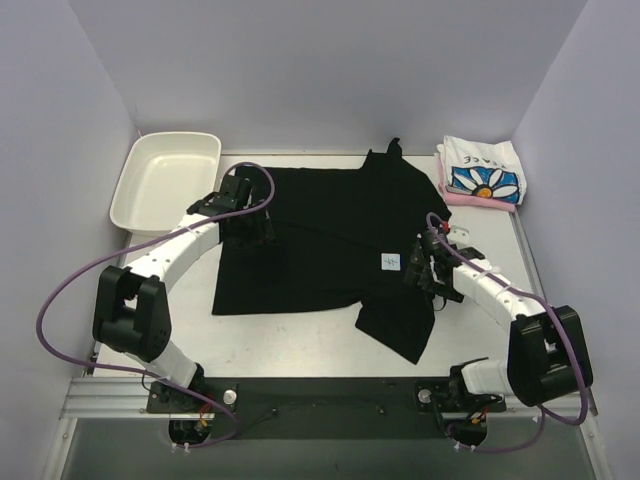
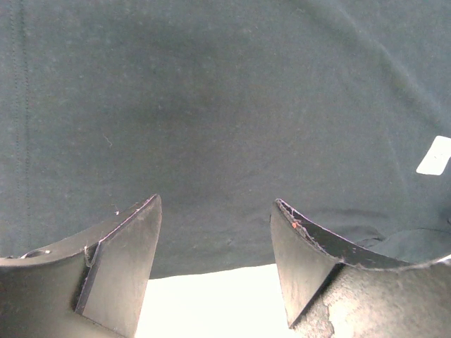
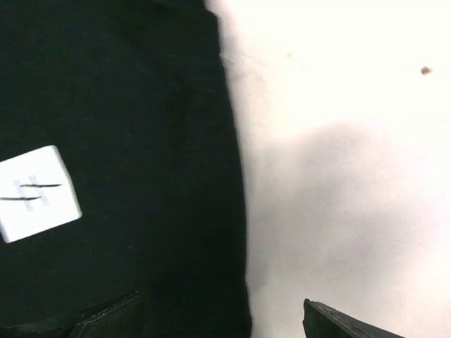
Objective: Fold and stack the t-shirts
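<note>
The black t-shirt [image 1: 320, 235] lies spread on the bench [image 1: 300, 338], with the left tool [image 1: 250, 225] open and empty above its left part, the right tool [image 1: 428, 275] wide open and empty at its right edge, and the daisy t-shirt [image 1: 483, 170] stacked on the pink t-shirt [image 1: 478, 201] off its far-right corner.

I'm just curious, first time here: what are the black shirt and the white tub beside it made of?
The black shirt looks like soft, matte knit cloth, likely cotton: it lies limp with folds. The white tub looks like smooth, faintly glossy moulded plastic, going by its rounded rim.
</note>
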